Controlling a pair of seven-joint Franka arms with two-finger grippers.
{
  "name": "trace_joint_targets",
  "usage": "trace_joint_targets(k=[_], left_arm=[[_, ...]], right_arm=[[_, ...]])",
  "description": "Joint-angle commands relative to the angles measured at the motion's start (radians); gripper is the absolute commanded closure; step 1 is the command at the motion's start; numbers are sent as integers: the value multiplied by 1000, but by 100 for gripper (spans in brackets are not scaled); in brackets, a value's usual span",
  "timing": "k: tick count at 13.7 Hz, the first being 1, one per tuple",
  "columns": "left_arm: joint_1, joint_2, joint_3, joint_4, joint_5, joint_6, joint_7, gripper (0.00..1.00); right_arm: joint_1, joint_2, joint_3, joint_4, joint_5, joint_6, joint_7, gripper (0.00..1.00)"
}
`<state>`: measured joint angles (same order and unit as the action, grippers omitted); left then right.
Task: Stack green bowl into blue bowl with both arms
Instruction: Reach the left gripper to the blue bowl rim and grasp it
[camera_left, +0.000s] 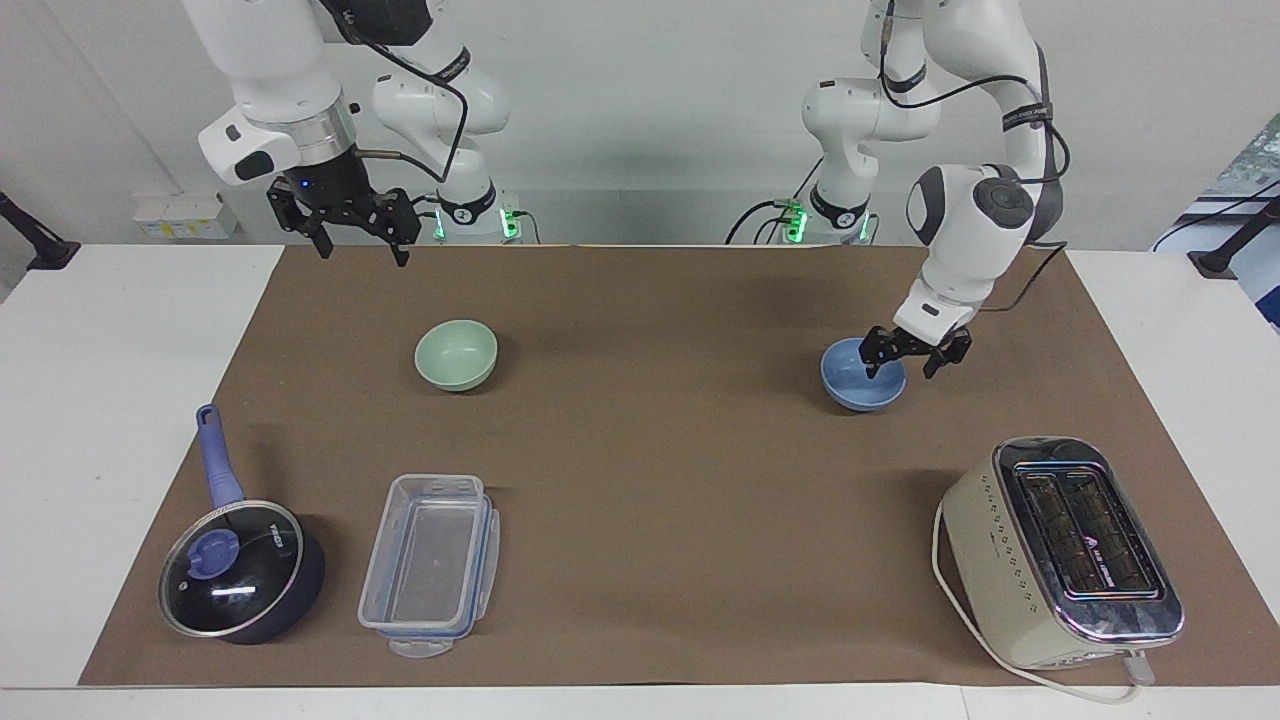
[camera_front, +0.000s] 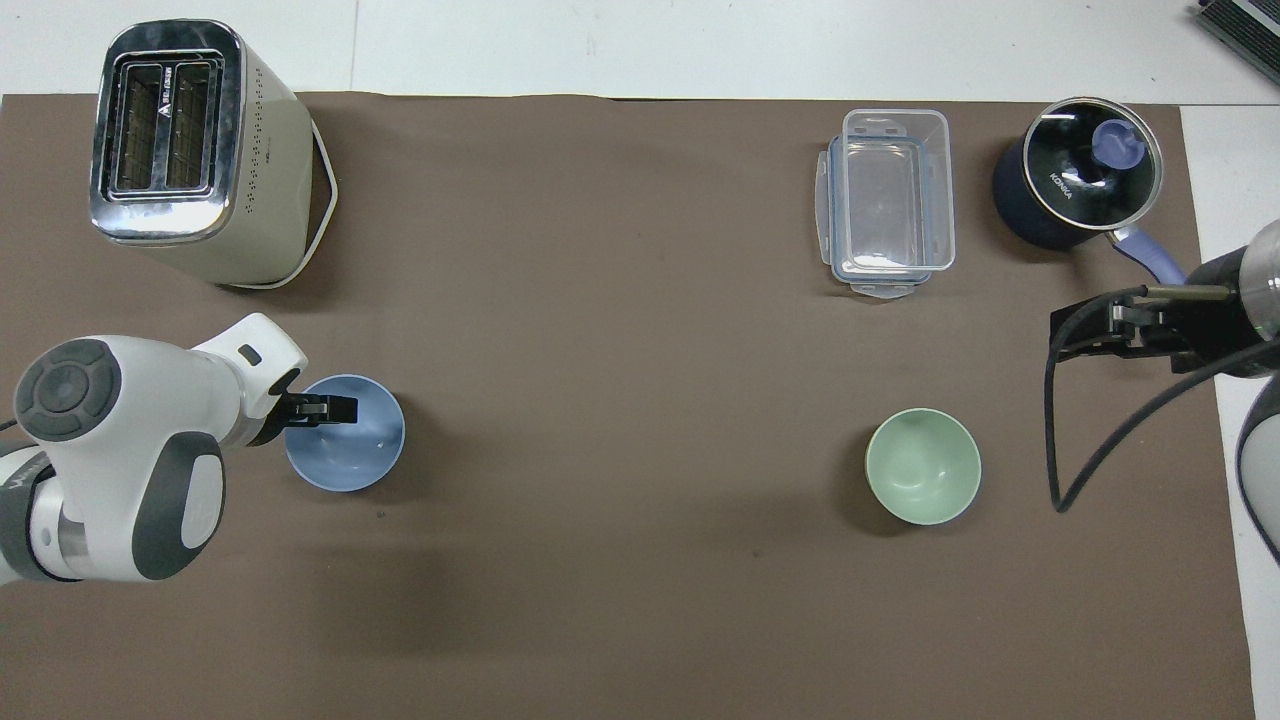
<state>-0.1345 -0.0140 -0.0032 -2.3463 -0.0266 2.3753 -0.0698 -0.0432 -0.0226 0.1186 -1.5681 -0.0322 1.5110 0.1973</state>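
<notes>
The blue bowl stands upright on the brown mat toward the left arm's end; it also shows in the overhead view. My left gripper is open and low at the bowl's rim, one finger over the inside and one outside; in the overhead view the left gripper overlaps that rim. The green bowl stands upright toward the right arm's end, and shows in the overhead view. My right gripper is open and empty, raised over the mat, apart from the green bowl; the right arm waits.
A cream toaster stands farther from the robots than the blue bowl. A clear plastic container and a dark blue lidded saucepan stand farther from the robots than the green bowl. The brown mat covers the table.
</notes>
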Motion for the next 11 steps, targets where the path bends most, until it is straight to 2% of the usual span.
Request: trace_joint_targets(k=[1,2,3,4,5,9,11], left_arm=[[-13,11,11,-56,16,85,-27,0],[-13,16,11,-65,16,110,-36,0],[-13,19,9,-64,10,111,-88,23],[-14,20,11,-64,10,105,-135,79],[-20,20,11,-64,10,104,-137,100],[-19,16,12,-38,10,79,-130,100],[-8,-3,12,14,10,-15,-117,100]], right_arm=[[-11,1,0,2,17,-6,-21,0],[-11,1,0,2,17,-6,-22,0],[-9,1,0,2,17,-6,-22,0],[-11,0,0,2,17,-6,-22,0],[-11,1,0,2,17,-5,-24,0],[-12,0,0,0,17,-5,-27,0],[-12,0,0,0,17,-5,-27,0]])
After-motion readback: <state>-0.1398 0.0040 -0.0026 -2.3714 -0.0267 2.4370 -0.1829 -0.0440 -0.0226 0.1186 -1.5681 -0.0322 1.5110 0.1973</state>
